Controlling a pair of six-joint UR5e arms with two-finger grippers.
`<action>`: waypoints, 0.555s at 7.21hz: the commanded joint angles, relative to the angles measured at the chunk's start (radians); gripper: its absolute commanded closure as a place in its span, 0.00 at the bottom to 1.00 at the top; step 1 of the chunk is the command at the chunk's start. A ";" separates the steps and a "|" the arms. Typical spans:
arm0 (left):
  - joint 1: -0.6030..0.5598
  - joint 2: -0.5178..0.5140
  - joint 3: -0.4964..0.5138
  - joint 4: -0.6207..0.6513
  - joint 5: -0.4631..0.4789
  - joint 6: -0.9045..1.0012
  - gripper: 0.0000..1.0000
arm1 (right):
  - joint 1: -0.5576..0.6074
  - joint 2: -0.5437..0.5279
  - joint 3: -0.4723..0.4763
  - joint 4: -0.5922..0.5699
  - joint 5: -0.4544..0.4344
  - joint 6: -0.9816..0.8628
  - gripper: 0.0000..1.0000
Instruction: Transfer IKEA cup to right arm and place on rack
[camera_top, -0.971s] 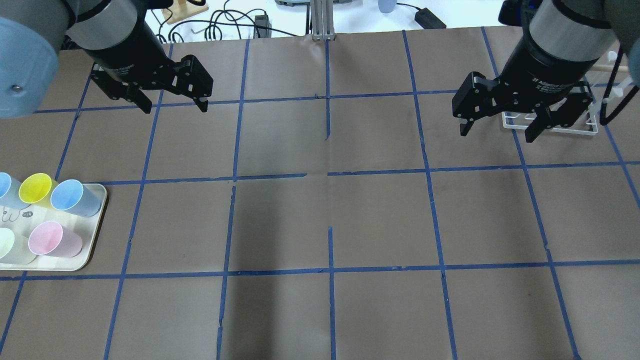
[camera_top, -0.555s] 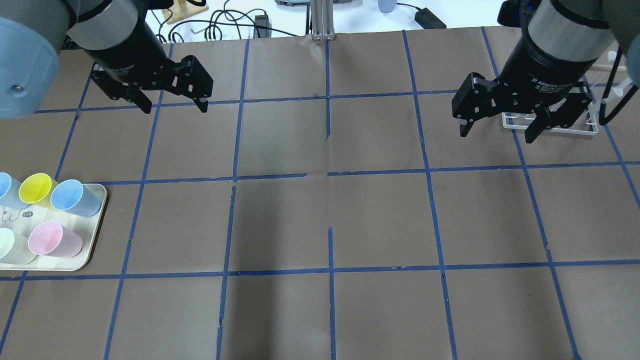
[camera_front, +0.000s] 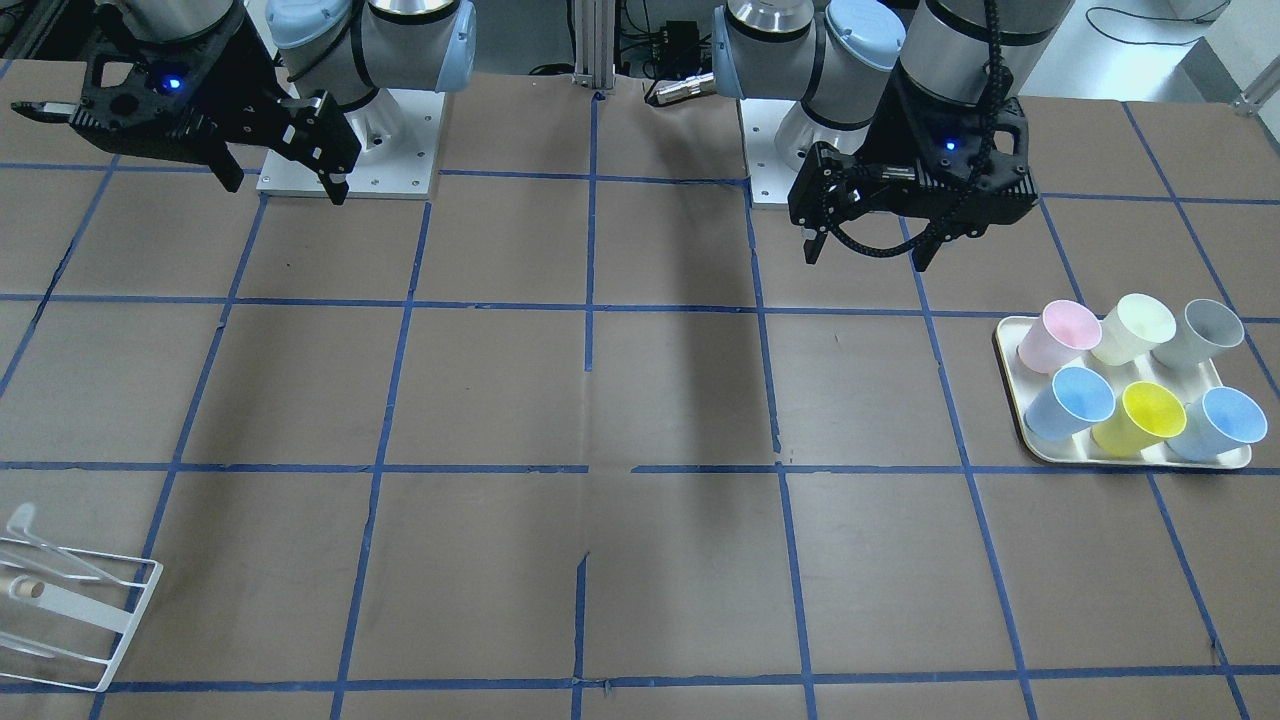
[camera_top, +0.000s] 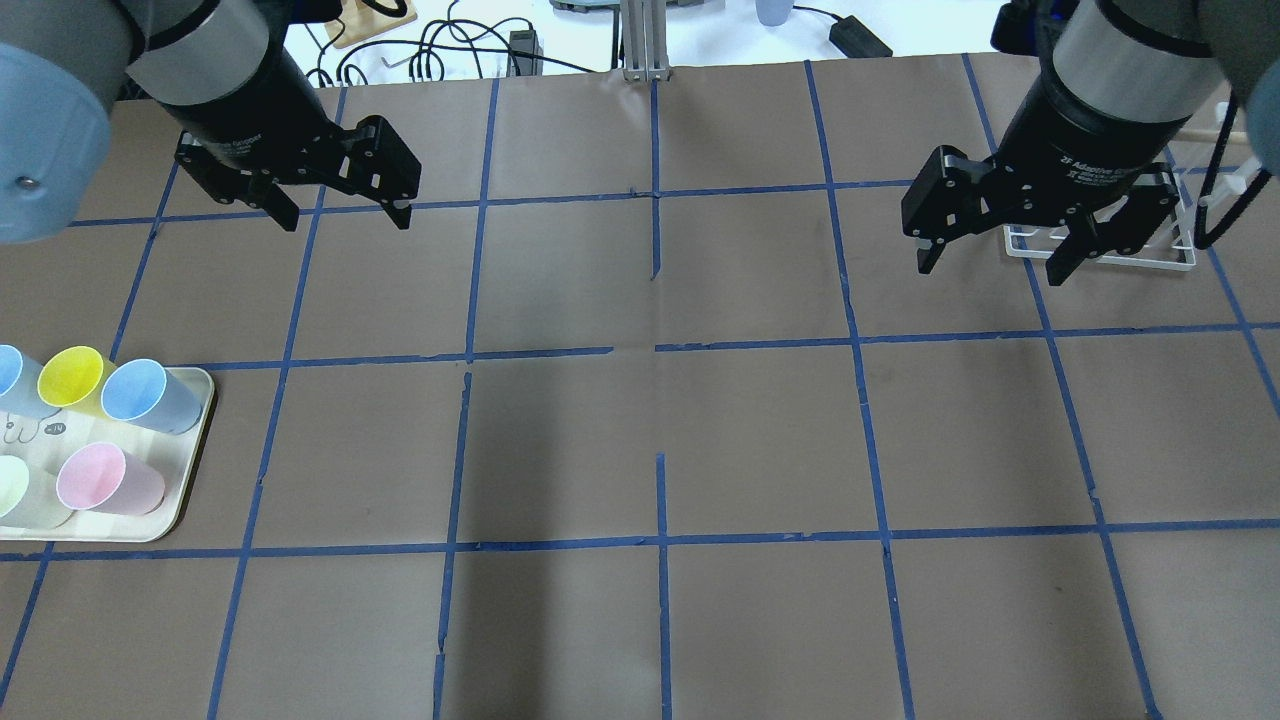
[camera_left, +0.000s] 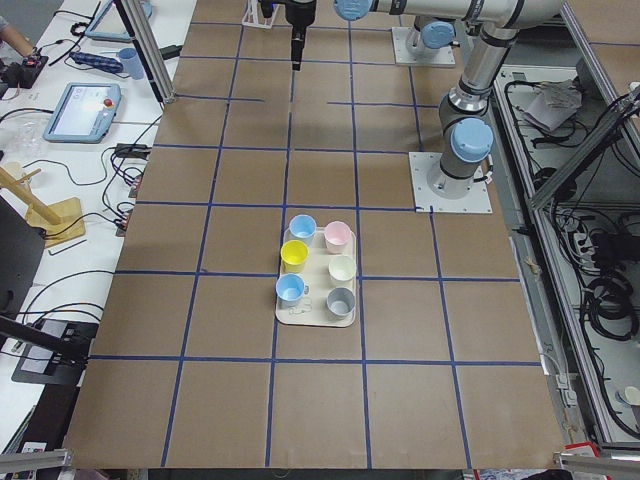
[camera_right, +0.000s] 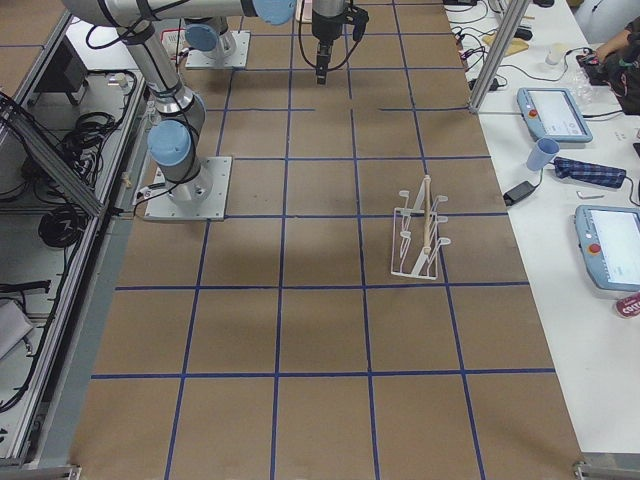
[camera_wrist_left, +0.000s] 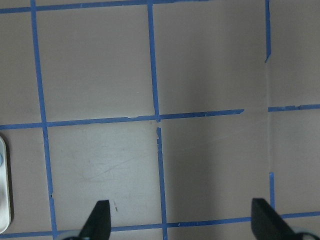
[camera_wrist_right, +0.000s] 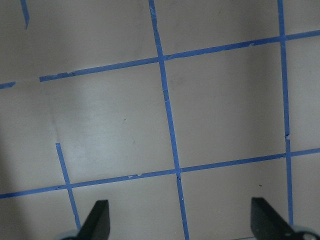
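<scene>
Left of the wide-apart, empty left claw (camera_top: 346, 220), cups (camera_front: 1140, 410) on tray (camera_front: 1140, 461); beyond equally apart right claw (camera_top: 990, 270), rack (camera_right: 425, 228).

Silver-grey tubes with pale blue joint caps are seen on the left arm (camera_front: 950, 30) and the right arm (camera_front: 400, 45). The left gripper (camera_top: 346, 221) and the right gripper (camera_top: 990, 270) are black. A braided black cable (camera_front: 992, 60) is strapped along the left arm, at 1 o'clock in the front-facing view.

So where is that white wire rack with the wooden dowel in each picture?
Front-facing: white wire rack with wooden dowel, bottom-left corner.
Overhead: rack upper right, partly behind the right arm.
Left side: not in it.
Right side: rack near the centre, standing alone.
Left wrist: not in it.
Right wrist: not in it.
Shared landmark: the blue tape grid on the brown table.
</scene>
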 joint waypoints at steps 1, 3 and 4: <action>0.083 0.008 -0.007 -0.011 0.004 0.023 0.00 | -0.001 0.000 0.000 0.000 0.005 -0.001 0.00; 0.234 0.000 -0.001 -0.071 0.004 0.224 0.00 | -0.001 0.000 0.002 -0.003 0.002 -0.001 0.00; 0.319 -0.004 -0.007 -0.086 0.005 0.352 0.00 | -0.001 -0.001 0.011 -0.005 0.000 -0.003 0.00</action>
